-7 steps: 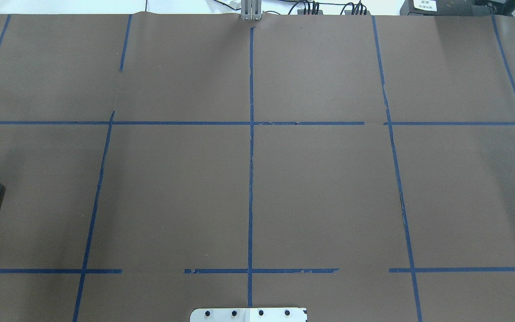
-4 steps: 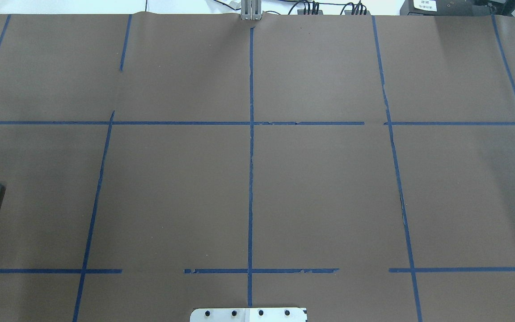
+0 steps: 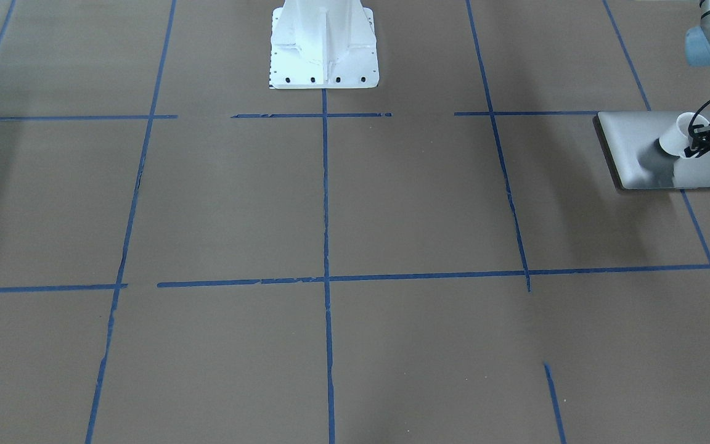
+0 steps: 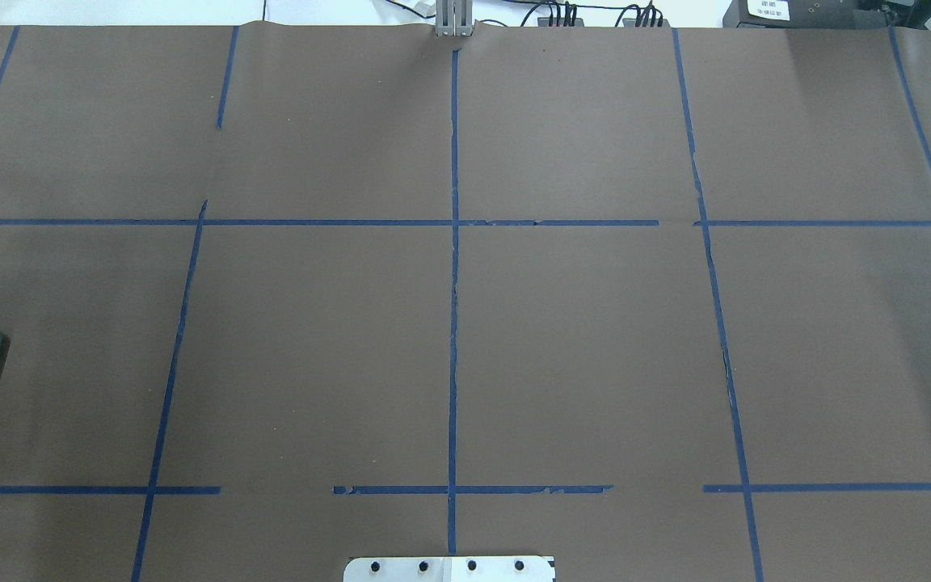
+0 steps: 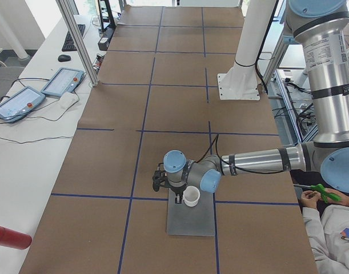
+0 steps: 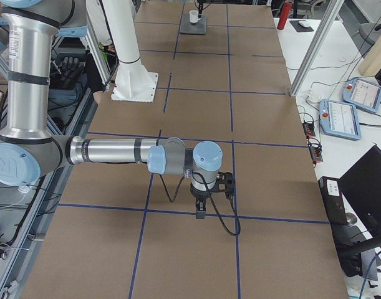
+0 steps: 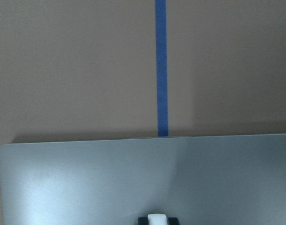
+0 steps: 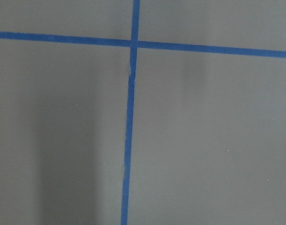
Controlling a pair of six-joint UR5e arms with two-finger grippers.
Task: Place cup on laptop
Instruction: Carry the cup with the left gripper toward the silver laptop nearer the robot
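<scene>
- The left arm (image 5: 260, 160) reaches out low and nearly level to the laptop (image 5: 191, 224). Its wrist is bent so the left claw (image 5: 177, 197) points straight down over the lid.
- The left claw is narrow, pinched on the cup's handle. The cup is upright beside the fingers, over about the middle of the laptop. I cannot tell whether its base touches the lid.
- The right arm (image 6: 109, 151) is well apart from the laptop, at the other end of the table (image 4: 595, 339). Its forearm is level and the right claw (image 6: 200, 210) points down, well above the surface. That claw shows only in a side view, so I cannot tell whether it is wide or narrow.
- The cup is small, white and smooth, and narrows toward its base. The laptop is a thin, flat grey slab with rounded corners and a dull metal sheen. The table is covered in matt brown paper marked into squares by blue tape (image 4: 453, 323).
- The overhead view catches only one end of the laptop at its edge. The front and side views show the cup and claw.
- The left wrist view shows the laptop's edge with tape running beyond it, and a sliver of white framed in black at the bottom. The right wrist view shows only a tape crossing on the paper.
</scene>
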